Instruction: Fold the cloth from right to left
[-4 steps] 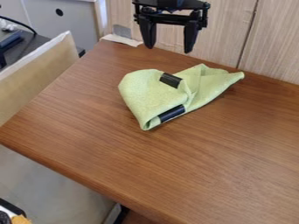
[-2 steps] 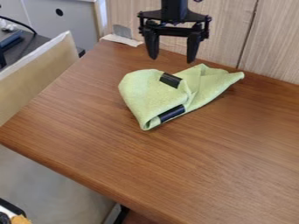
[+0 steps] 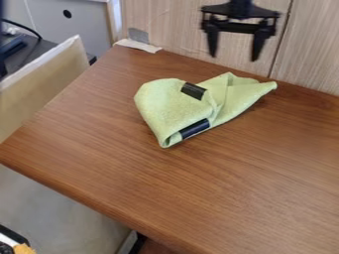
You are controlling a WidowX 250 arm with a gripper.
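The black gripper [image 3: 234,57] hangs above the back edge of the table, over the right part of the cloth and apart from it. It is open, its two fingers pointing down with nothing between them. Below lies the light green cloth [image 3: 164,101], crumpled and partly folded, with a broad rounded left part, a low point toward the front and a narrow corner reaching to the right. Two dark strips show on the cloth, one near its top middle and one along its lower edge.
The brown wooden table [image 3: 218,193] has a wood-grain wall [image 3: 311,49] behind it. A tan board [image 3: 46,84] stands along its left side. A white scrap [image 3: 138,45] lies at the back left corner.
The gripper has moved to the right, after first coming slightly lower, and stays open. The cloth has kept its place and shape.
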